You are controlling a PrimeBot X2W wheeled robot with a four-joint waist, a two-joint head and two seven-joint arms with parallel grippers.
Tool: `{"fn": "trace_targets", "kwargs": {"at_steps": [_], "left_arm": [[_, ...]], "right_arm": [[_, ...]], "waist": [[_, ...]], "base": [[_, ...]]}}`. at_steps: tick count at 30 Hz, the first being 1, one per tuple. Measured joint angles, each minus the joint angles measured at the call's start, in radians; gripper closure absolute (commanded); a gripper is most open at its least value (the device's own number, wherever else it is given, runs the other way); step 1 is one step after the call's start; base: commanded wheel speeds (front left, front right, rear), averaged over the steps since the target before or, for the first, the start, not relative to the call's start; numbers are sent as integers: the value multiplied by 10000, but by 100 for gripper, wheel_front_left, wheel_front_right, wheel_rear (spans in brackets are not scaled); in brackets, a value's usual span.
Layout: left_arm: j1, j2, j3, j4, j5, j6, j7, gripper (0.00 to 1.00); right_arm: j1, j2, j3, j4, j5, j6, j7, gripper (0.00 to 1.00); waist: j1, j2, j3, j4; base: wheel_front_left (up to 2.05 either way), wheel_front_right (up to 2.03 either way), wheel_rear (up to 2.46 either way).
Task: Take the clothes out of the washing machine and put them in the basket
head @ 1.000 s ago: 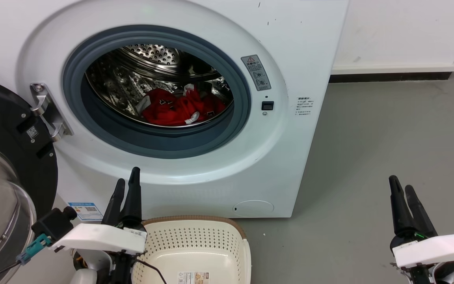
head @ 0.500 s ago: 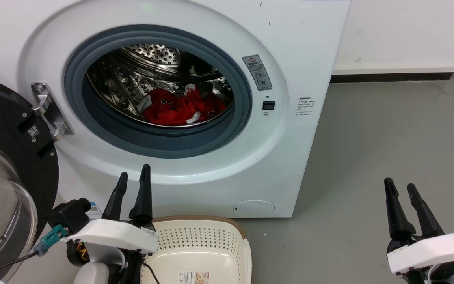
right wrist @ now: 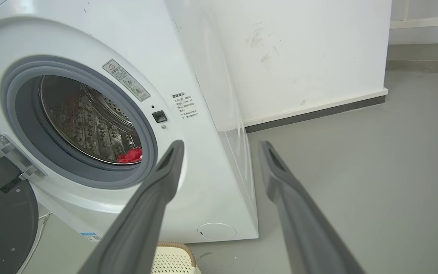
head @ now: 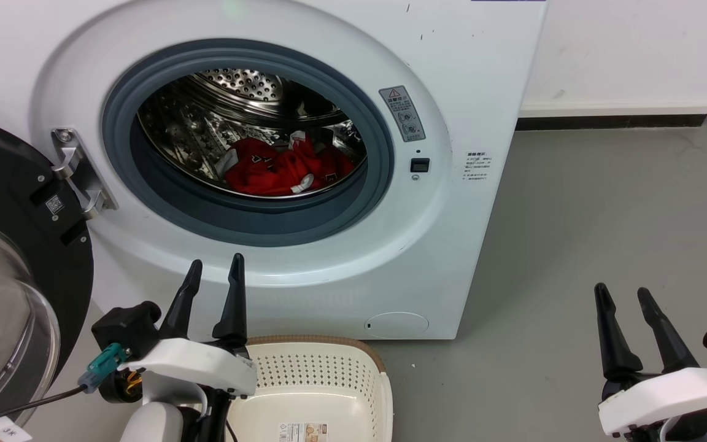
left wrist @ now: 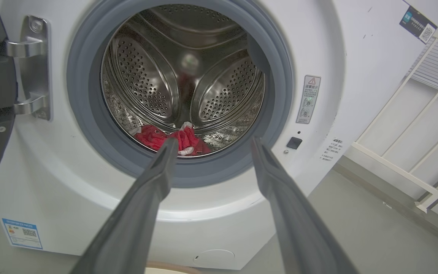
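Grey floor (head: 605, 233), smooth, dull sheen. Washing machine (head: 439, 264) stands on it at 11 o'clock in head view. Basket (head: 304, 368) on floor at 6 o'clock, just beside machine's base

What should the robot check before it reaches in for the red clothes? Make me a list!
1. The door is swung wide open, out of the way: ok.
2. The clothes lie in sight at the bottom of the drum: ok.
3. The left gripper is open and holds nothing: ok.
4. The right gripper is open and holds nothing: ok.
5. The basket stands on the floor in front of the washing machine, under the opening: ok.
6. How many garments are in the pile: cannot tell.
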Motion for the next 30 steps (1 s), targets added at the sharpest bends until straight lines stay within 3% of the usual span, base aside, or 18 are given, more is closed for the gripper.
{"fn": "trace_targets", "kwargs": {"at_steps": [30], "left_arm": [[-201, 230, -337, 378, 2744, 391, -660, 0]], "right_arm": [[351, 0, -6, -460, -2708, 2, -144, 0]], "waist": [[0, 0, -36, 86]], "base": [[0, 0, 0]]}}
